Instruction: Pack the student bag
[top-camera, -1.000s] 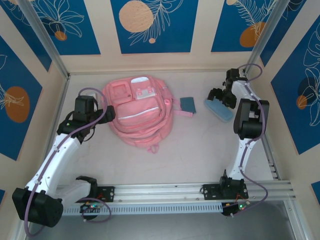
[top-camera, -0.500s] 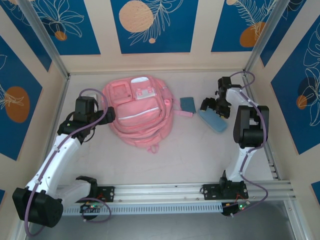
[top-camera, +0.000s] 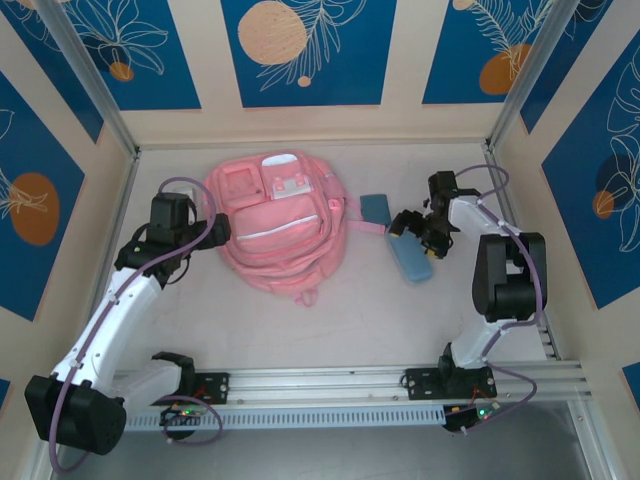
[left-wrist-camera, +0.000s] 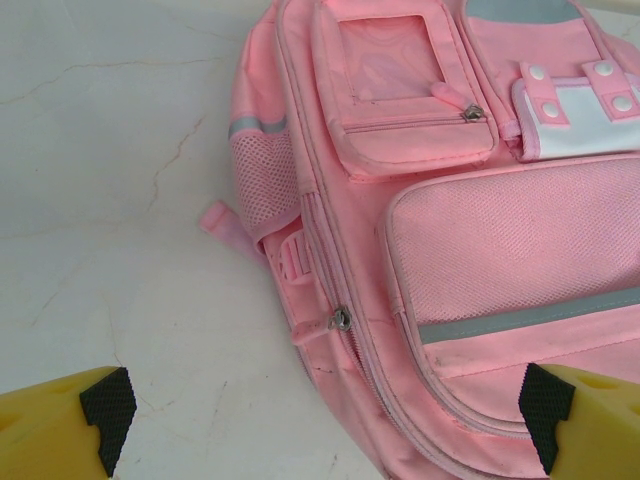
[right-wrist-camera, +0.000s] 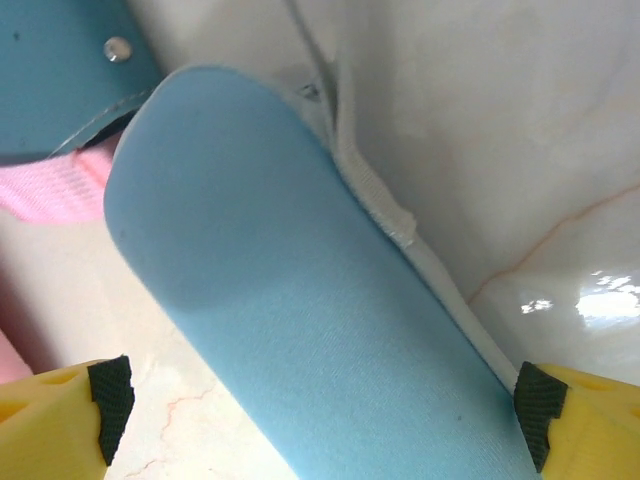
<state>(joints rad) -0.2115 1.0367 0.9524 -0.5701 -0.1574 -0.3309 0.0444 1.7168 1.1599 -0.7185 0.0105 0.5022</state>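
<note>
- Light-blue pencil case (top-camera: 411, 262): shifted left toward the bag since a second ago and turned more near-to-far.
- Right claw (top-camera: 404, 224): spread, straddling the case's far end.
- Left claw (top-camera: 212, 230): spread, unmoved, beside the bag's left flank.
- Student bag (top-camera: 280, 225): left of centre on the surface (top-camera: 350, 330), front up, long axis near-to-far, small pockets at the far end.

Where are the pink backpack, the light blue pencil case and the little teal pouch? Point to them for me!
pink backpack (top-camera: 275, 228): top external view, on its middle front pocket.
light-blue pencil case (right-wrist-camera: 300, 330): right wrist view, on its smooth blue side.
small teal pouch (top-camera: 375, 208): top external view, on its flat top face.
</note>
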